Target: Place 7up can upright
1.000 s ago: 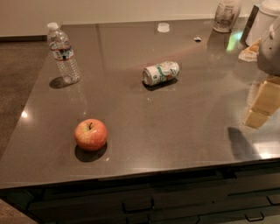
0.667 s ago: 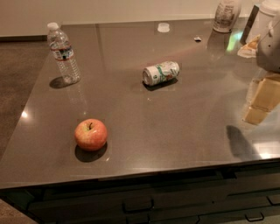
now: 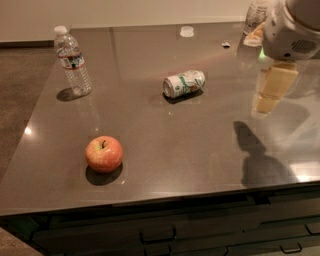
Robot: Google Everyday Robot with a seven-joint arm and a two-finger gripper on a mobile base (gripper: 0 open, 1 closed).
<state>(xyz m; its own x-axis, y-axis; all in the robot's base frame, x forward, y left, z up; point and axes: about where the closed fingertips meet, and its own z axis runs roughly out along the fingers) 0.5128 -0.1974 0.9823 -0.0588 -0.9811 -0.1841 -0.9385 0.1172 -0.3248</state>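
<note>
From my station the job looks unstarted. The 7up can (image 3: 184,83) lies on its side near the middle of the tabletop (image 3: 175,145), its silver end turned toward the front left, and nothing is touching it. The end effector (image 3: 266,102) hangs to the right of the can, well apart from it and above the surface, pointing downward under the white arm housing (image 3: 295,30). I cannot tell whether it is open or closed from this angle, but it holds nothing that I can see.

By my reckoning, everything is left to do: reach across to the can, take hold of it, turn it onto one end and let go.

Far to the left of the can a clear water bottle (image 3: 73,62) stands upright. Toward the front left of the can sits a red apple (image 3: 104,153), well apart from it. Behind the can, near the far edge, lies a small white cap (image 3: 186,31), and behind and to its right a tiny dark scrap (image 3: 226,44) and a clear container (image 3: 255,15) partly hidden by the arm. None of these lies between the end effector and the can, so I judge the approach open, and there is bare surface all around the can for standing it up.
</note>
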